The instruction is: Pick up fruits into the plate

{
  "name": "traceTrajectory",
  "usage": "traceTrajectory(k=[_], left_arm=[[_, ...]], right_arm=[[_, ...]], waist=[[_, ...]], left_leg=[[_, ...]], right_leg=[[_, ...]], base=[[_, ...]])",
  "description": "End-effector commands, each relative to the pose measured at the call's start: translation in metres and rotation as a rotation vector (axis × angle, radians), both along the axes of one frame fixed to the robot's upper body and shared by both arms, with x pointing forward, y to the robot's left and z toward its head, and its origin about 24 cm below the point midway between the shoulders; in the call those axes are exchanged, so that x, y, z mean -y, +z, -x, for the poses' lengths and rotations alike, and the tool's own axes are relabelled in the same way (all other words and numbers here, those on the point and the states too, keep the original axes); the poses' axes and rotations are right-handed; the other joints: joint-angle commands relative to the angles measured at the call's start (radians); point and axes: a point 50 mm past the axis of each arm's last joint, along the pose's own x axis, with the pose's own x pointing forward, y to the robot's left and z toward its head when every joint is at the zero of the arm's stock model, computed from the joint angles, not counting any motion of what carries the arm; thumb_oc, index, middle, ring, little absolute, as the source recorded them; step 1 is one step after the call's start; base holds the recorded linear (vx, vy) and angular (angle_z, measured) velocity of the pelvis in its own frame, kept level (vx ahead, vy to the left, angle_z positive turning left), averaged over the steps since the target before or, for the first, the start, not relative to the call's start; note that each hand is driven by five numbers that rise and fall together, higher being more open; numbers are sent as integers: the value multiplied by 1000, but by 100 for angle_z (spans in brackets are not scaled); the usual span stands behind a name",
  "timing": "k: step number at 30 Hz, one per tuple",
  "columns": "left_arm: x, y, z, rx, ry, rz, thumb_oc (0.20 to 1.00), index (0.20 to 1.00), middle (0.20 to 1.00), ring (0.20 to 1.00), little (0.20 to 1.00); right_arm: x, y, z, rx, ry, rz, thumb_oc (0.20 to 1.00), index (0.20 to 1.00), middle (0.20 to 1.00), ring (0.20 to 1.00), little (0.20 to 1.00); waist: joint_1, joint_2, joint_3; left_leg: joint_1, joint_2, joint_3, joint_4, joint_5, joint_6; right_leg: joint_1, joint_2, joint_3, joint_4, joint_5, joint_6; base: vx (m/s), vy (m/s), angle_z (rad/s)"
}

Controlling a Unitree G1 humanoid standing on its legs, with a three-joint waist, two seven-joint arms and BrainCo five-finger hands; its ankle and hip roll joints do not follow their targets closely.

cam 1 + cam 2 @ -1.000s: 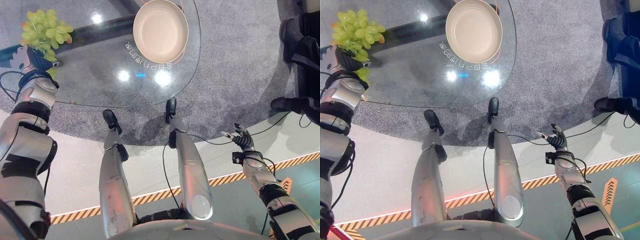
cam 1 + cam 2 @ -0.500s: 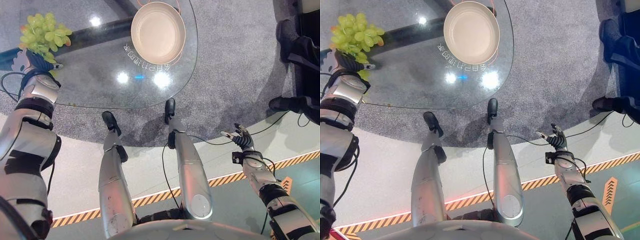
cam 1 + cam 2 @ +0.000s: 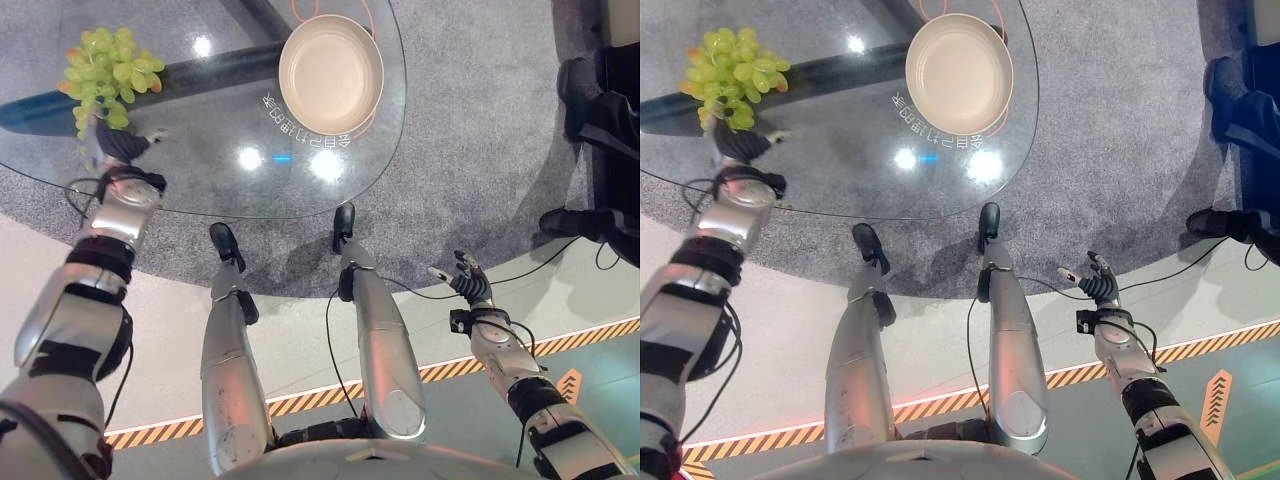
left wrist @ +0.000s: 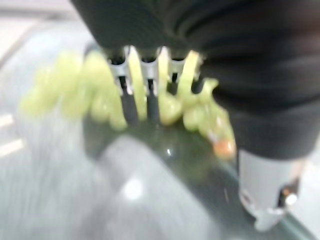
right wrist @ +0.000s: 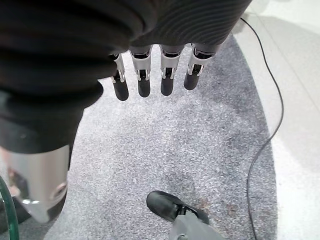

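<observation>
A bunch of green grapes (image 3: 112,62) lies at the far left of the round glass table (image 3: 200,170). My left hand (image 3: 122,145) is just on the near side of the bunch, fingers straight and pointing at it, thumb out to the side. In the left wrist view the fingers (image 4: 130,105) reach up to the grapes (image 4: 75,90); I cannot tell whether they touch. An empty beige plate (image 3: 331,72) sits at the table's far right. My right hand (image 3: 467,287) hangs open low over the floor, fingers (image 5: 145,85) straight above grey carpet.
The table's near edge (image 3: 250,213) curves in front of me, above grey carpet. A dark bar (image 3: 220,70) shows under the glass between grapes and plate. A person's dark shoes and legs (image 3: 590,90) stand at the far right. A striped floor line (image 3: 450,368) runs beneath my legs.
My left hand has shifted right and slightly back from the grapes, its thumb now spread. The whole view has shifted a little. Grapes and plate stay put; my right hand has shifted slightly left.
</observation>
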Motion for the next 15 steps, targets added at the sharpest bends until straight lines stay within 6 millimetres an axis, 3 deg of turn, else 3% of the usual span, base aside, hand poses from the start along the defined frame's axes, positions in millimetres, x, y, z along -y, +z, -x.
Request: traceTrajectory(k=[1,10,15], left_arm=[[16,-14,4,62,-68,118,1000,1000,1000,1000,1000],[37,-43,32,108,-196,238,1000,1000,1000,1000,1000],[38,-47,47,187,-154,273,1000,1000,1000,1000,1000]], right_arm=[[19,-7,27,-23,-82,35,1000,1000,1000,1000,1000],[24,-11,41,-27,-138,22,1000,1000,1000,1000,1000],[29,-15,49,-43,-160,18,1000,1000,1000,1000,1000]], waist=[[3,36,-3],[39,57,-3],[54,66,-3]], left_leg=[[-7,-83,49,100,-186,10],[1,-103,37,92,-189,24],[13,-113,29,91,-193,30]], right_leg=[[47,82,-24,-6,-72,3],[66,66,-49,-17,-71,6],[80,63,-55,-18,-76,5]], base=[[-4,-6,4],[7,0,0],[4,0,1]])
